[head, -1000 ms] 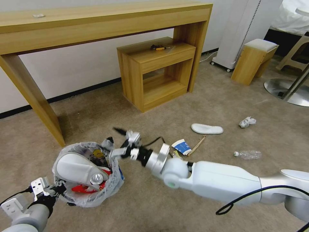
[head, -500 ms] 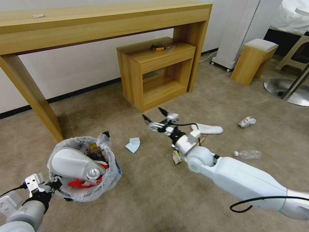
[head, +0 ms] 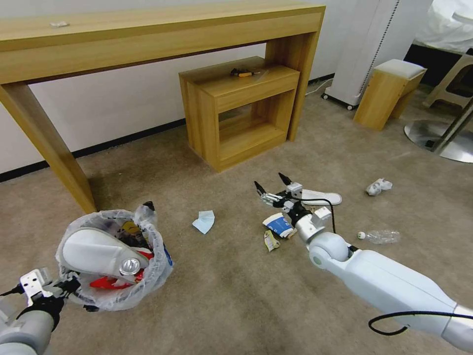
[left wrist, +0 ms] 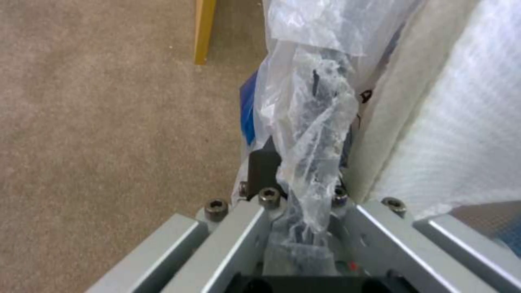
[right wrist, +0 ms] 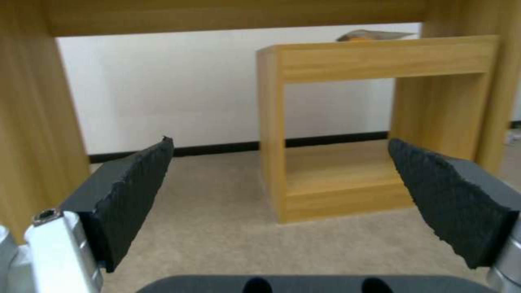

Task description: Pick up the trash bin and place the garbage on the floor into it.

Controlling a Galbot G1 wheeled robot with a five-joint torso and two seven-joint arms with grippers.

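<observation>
Holding the trash bin (head: 111,266) by its rim with my left gripper (head: 74,288); right gripper (head: 272,186) spread above the paper cup (head: 279,225).

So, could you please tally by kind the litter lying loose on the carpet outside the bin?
Slipper: 1
Paper cup: 1
Clear bottle: 1
White wad: 1
Pale blue tissue: 1
Small wrapper: 1
Wooden stick: 1
Total: 7

High head view; wrist views close, sharing carpet (head: 236,296).
</observation>
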